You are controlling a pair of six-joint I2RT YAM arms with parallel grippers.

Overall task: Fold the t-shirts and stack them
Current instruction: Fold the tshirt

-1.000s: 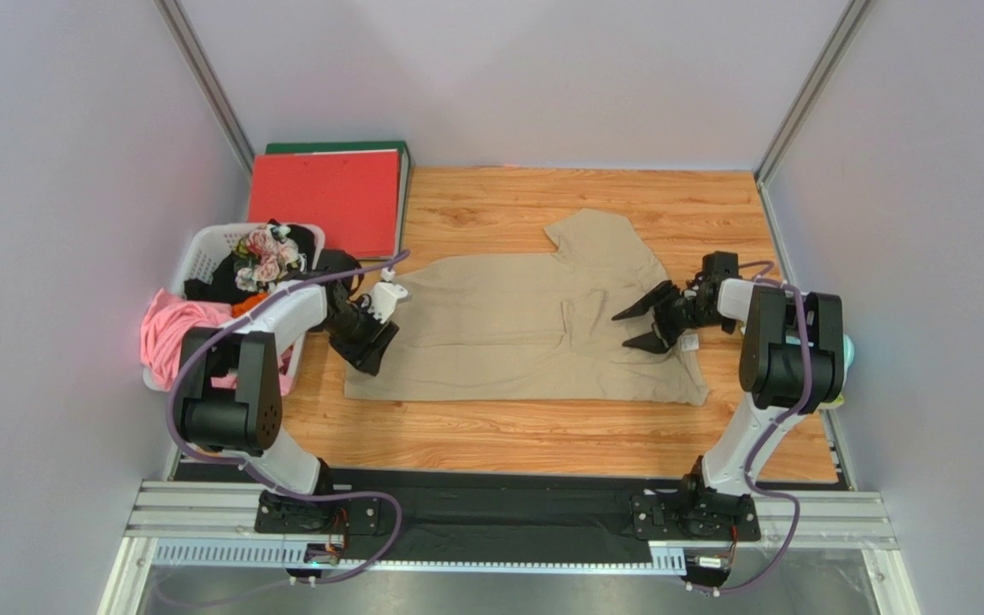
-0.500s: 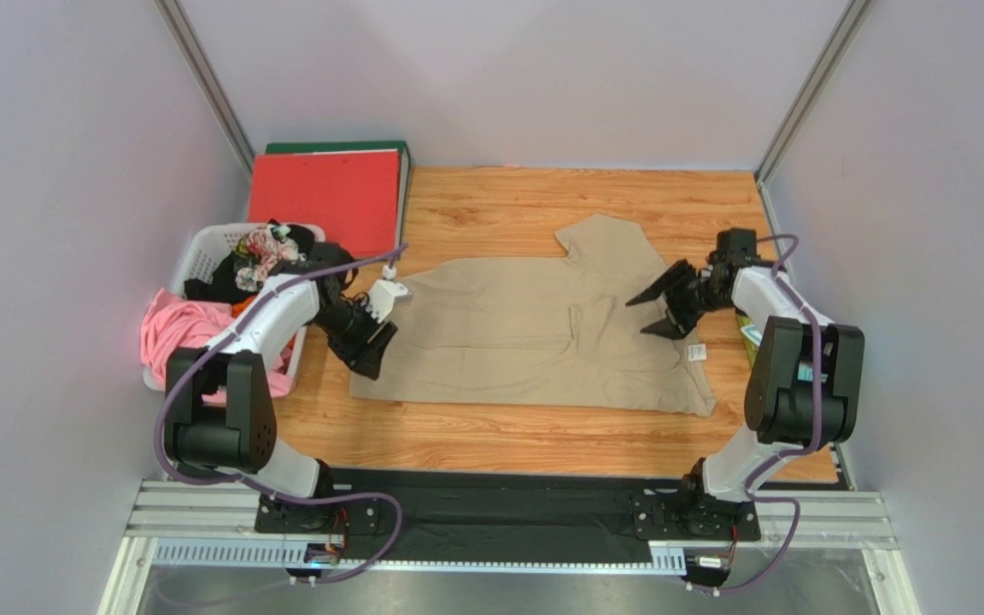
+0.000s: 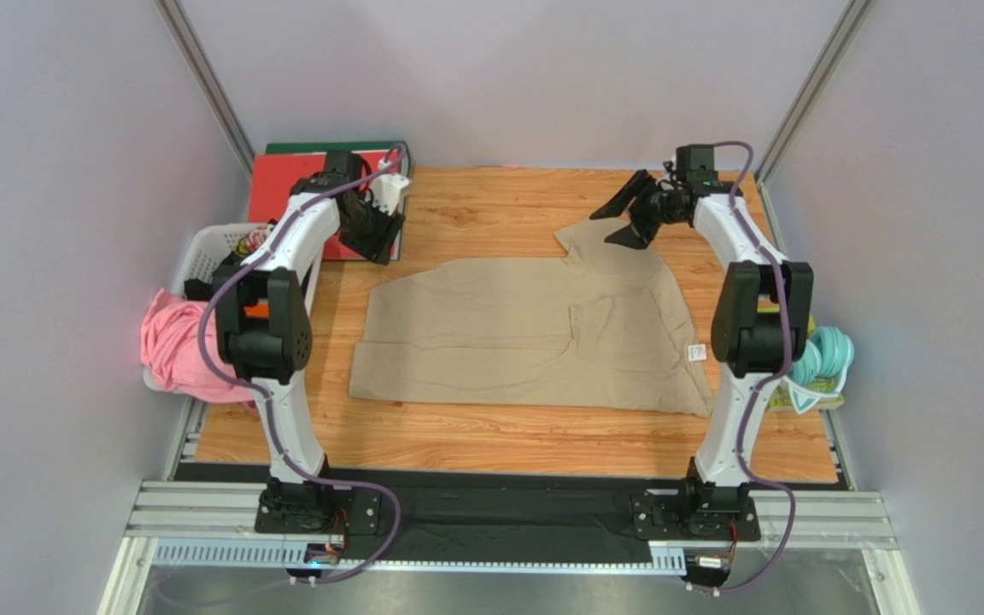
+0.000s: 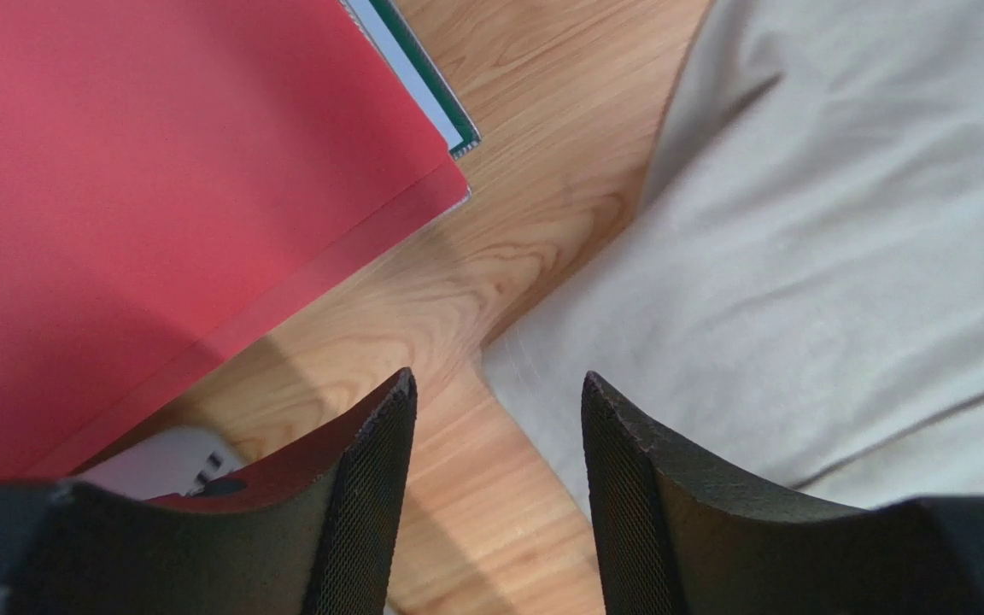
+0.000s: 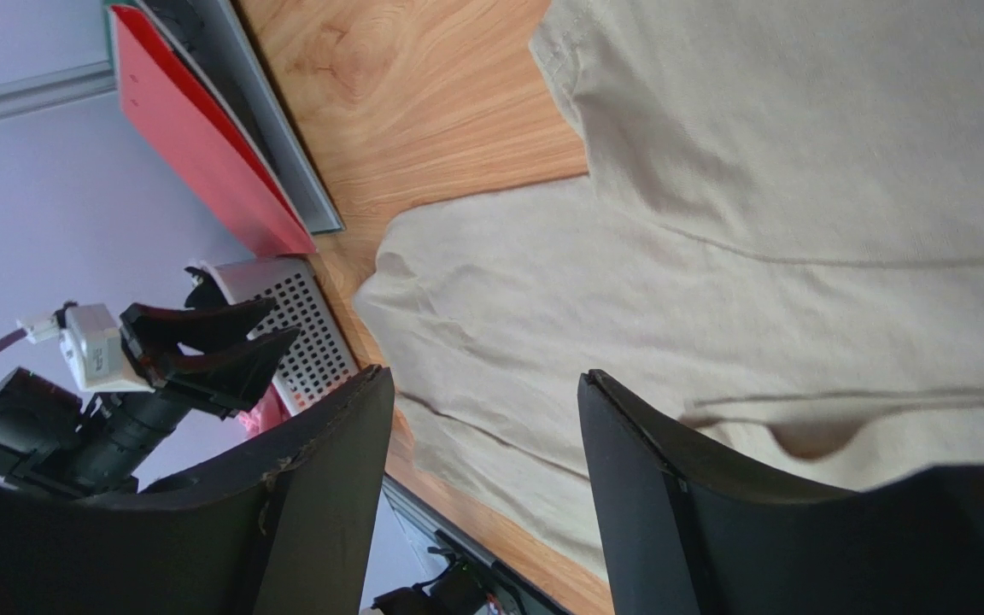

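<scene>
Your tee [image 3: 536,336] lies spread flat mid-table. Your left gripper [image 3: 378,241] hangs at its 11 o'clock, by the red folder's [image 3: 286,192] edge. Your right gripper [image 3: 615,221], jaws apart, hovers at 1 o'clock over the sleeve. Neither holds anything. A basket [image 3: 202,250] sits at 9 o'clock.

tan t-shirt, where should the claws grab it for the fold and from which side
The t-shirt lies flat, so come down from above on its far edge: left claw on the far-left corner, right claw on the far sleeve, probably the easiest free edges to pinch.
</scene>
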